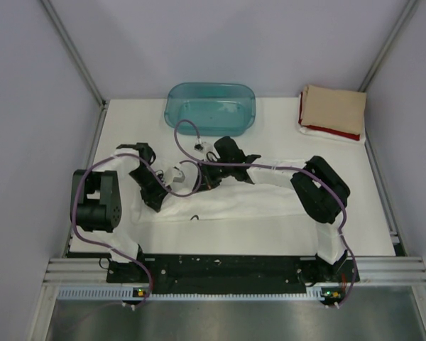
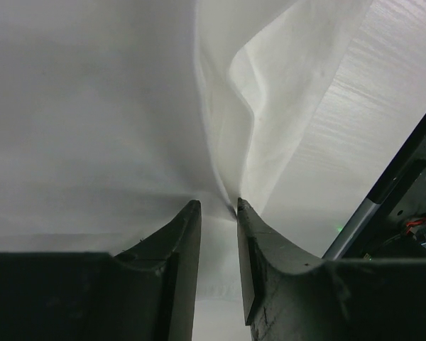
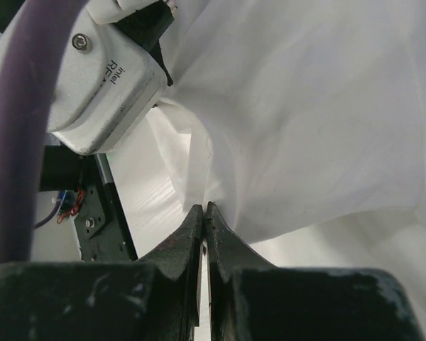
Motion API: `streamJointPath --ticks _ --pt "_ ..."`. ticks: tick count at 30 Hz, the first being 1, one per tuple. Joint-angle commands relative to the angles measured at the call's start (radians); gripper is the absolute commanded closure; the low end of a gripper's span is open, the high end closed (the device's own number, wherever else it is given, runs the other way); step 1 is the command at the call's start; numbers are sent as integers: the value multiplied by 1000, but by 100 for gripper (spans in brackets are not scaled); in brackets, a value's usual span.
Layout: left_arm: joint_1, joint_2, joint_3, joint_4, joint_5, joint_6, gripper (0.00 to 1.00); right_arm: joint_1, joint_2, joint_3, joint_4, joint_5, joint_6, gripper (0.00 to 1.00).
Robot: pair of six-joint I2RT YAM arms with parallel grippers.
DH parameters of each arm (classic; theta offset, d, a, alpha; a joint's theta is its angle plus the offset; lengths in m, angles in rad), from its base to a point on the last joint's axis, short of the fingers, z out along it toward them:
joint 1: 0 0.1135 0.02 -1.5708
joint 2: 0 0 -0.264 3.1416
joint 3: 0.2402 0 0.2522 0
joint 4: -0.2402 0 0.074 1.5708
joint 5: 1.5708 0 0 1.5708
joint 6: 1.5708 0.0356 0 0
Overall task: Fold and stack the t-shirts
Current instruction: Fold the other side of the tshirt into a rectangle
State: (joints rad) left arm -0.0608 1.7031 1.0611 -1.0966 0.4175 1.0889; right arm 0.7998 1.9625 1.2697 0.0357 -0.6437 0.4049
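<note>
A white t-shirt (image 1: 234, 202) lies crumpled across the middle of the table, its print mostly hidden. My right gripper (image 3: 204, 207) is shut on a folded edge of this white cloth (image 3: 319, 106), which hangs up and to the right from its tips. My left gripper (image 2: 216, 206) is open by a narrow gap, tips down on the same shirt (image 2: 92, 106), with creases running to its right fingertip (image 2: 240, 206). In the top view the two grippers sit close together over the shirt's left half. A tan t-shirt (image 1: 332, 106) lies folded on a red one (image 1: 334, 132) at the back right.
A translucent teal tub (image 1: 211, 106) stands at the back centre. Purple cables loop over the shirt between the arms. The left arm's wrist camera (image 3: 106, 78) hangs close above my right gripper. White walls and metal rails fence in the table.
</note>
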Motion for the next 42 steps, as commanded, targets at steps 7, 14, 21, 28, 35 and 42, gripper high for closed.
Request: streamJointPath --ticks 7,14,21,28,35,42 --pt "-1 12 -27 34 -31 -23 81 -5 -60 13 24 -5 -8 100" --pt "9 -3 -10 27 -43 -73 100 -10 -83 7 4 13 -9 100" --pt "53 -189 66 -52 -123 -107 100 32 -134 -26 -25 -31 -69 100" --pt "55 -327 102 -141 -189 -116 100 65 -149 -69 -5 -89 -66 100" --pt "55 -385 85 -301 -155 -64 100 79 -102 -104 -7 -73 -71 100" --pt "55 -338 -90 -306 -146 -30 100 78 -11 -66 -7 -56 -80 100"
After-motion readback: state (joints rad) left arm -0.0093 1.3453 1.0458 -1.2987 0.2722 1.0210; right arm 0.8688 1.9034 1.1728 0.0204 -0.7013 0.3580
